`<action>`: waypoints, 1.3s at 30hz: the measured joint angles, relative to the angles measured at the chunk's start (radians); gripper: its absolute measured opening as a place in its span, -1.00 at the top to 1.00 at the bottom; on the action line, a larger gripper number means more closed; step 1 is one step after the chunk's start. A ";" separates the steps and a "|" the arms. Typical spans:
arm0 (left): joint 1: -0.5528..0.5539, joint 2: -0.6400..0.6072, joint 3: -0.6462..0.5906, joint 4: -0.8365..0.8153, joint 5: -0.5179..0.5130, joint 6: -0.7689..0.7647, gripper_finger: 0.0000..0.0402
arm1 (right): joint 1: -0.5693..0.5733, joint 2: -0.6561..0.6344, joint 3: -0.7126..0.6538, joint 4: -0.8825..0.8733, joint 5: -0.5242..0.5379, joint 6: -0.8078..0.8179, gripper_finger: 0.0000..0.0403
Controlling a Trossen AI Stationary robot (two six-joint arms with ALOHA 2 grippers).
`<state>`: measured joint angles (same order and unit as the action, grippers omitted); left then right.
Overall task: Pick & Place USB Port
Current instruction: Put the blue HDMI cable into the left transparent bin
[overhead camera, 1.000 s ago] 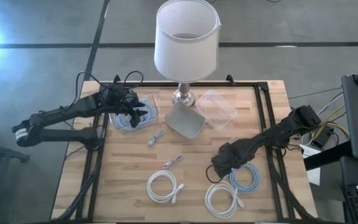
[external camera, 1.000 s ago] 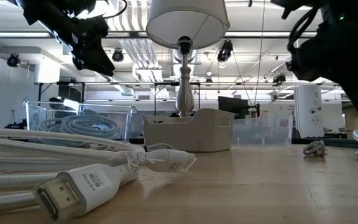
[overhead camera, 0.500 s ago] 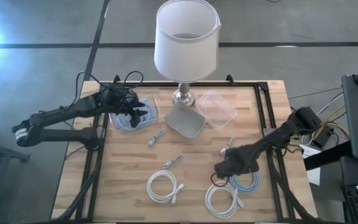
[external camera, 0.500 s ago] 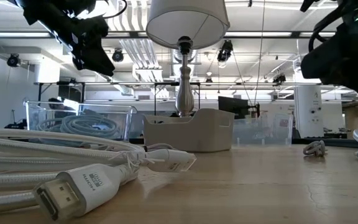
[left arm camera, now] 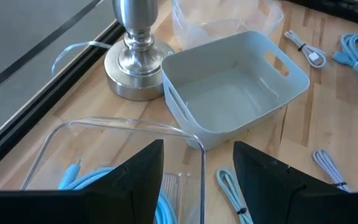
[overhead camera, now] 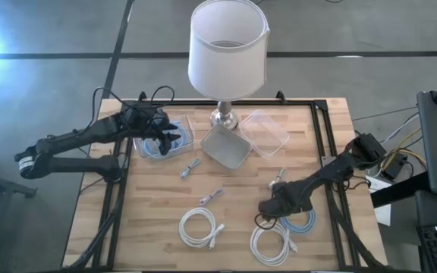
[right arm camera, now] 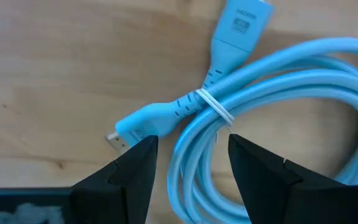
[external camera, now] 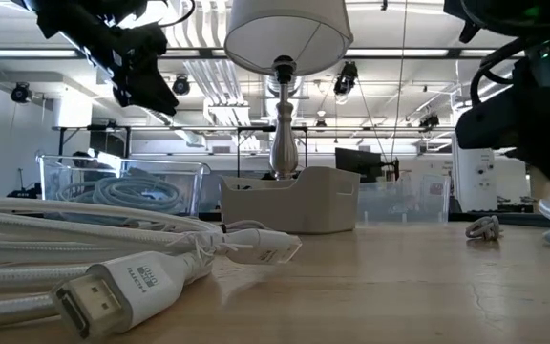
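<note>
Left wrist view: blue cable [left arm camera: 82,180] in clear bin [left arm camera: 104,134].

Lamp [overhead camera: 227,45] behind grey bin [overhead camera: 226,146]

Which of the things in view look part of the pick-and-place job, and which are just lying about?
Job, likely: light-blue coiled cable under the open right hand; clear plastic bin holding another blue cable, below the open left hand.
Lying about: white-shaded lamp; grey plastic tray; clear plastic container; two white coiled cables; short loose cables.
</note>
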<state>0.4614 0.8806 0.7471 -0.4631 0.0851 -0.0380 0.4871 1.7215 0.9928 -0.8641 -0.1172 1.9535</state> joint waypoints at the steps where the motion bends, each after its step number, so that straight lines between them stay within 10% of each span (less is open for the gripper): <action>1: 0.000 0.000 0.000 0.009 0.000 0.000 0.02 | 0.000 0.000 0.000 0.003 0.016 0.003 0.01; 16: 0.000 0.000 0.000 0.049 0.000 0.000 0.02 | 0.000 -0.002 -0.055 0.091 0.099 -0.056 0.05; 39: 0.001 0.000 0.000 0.052 0.000 0.000 0.02 | -0.002 0.004 -0.045 0.095 0.177 -0.433 0.72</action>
<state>0.4625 0.8806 0.7471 -0.4114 0.0853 -0.0380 0.4850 1.7252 0.9480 -0.7689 0.0593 1.5202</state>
